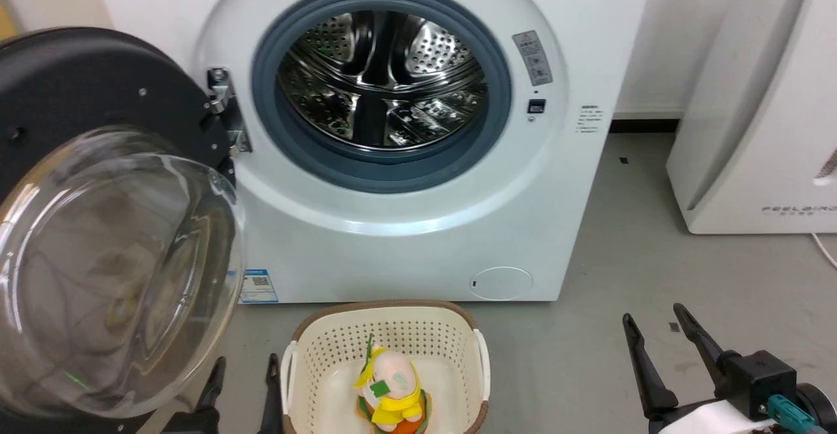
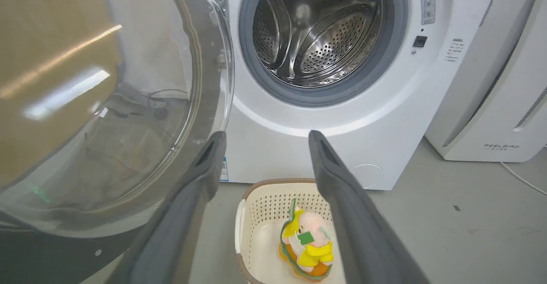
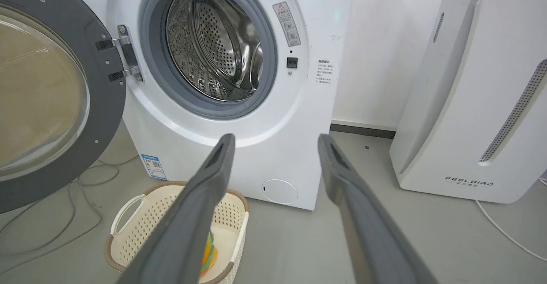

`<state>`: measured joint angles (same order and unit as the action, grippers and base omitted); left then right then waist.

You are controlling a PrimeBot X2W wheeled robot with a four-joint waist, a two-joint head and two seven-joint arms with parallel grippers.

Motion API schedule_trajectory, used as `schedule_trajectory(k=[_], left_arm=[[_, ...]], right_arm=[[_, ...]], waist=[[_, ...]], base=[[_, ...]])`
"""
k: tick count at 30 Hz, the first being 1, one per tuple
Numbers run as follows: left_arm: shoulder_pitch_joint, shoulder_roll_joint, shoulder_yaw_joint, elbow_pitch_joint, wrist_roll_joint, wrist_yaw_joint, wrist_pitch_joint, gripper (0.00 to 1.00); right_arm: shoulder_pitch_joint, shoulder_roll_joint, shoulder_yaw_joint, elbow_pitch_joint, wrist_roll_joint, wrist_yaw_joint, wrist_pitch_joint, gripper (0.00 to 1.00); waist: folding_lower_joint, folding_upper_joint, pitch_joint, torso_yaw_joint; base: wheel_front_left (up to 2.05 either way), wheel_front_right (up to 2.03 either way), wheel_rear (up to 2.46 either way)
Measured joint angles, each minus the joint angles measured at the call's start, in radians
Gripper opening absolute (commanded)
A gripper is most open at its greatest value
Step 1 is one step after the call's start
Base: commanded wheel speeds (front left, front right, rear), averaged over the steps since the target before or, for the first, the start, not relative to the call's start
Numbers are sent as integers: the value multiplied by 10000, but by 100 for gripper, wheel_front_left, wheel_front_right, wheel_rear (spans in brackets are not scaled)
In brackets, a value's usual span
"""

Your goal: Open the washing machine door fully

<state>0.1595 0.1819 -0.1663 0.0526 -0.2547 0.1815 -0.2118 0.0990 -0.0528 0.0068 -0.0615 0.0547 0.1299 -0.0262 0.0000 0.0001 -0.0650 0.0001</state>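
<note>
With our left gripper (image 1: pixel 243 365) spread empty just beside the washing machine door (image 1: pixel 111 225), swung out left of the washing machine (image 1: pixel 418 238), and our right gripper (image 1: pixel 654 314) likewise spread, we risk nudging that door closed with a careless lift.

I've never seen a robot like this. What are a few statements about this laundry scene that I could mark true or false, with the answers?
1. The washing machine door is swung open. True.
2. Clothes fill the drum. False: the drum is empty.
3. A soft toy sits in the basket. True.
4. The left gripper is clamped on the door. False: its fingers stand open, gripping nothing.
5. The right gripper is open. True.
</note>
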Motion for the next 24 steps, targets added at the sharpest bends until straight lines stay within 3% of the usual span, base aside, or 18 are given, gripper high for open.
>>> schedule_trajectory(k=[18, 19, 24], left_arm=[[-584, 280, -255, 171, 230, -88, 2, 100], [-583, 284, -255, 171, 230, -86, 2, 0], [-580, 257, -242, 173, 230, -88, 2, 0]], right_arm=[[182, -2, 50, 121, 339, 0, -144, 100], [180, -2, 52, 125, 337, 0, -148, 0], [180, -2, 42, 125, 336, 0, -111, 0]], waist=[[0, 0, 142, -662], [0, 0, 144, -665], [0, 0, 152, -661]], base=[[0, 0, 0], [0, 0, 0], [0, 0, 0]])
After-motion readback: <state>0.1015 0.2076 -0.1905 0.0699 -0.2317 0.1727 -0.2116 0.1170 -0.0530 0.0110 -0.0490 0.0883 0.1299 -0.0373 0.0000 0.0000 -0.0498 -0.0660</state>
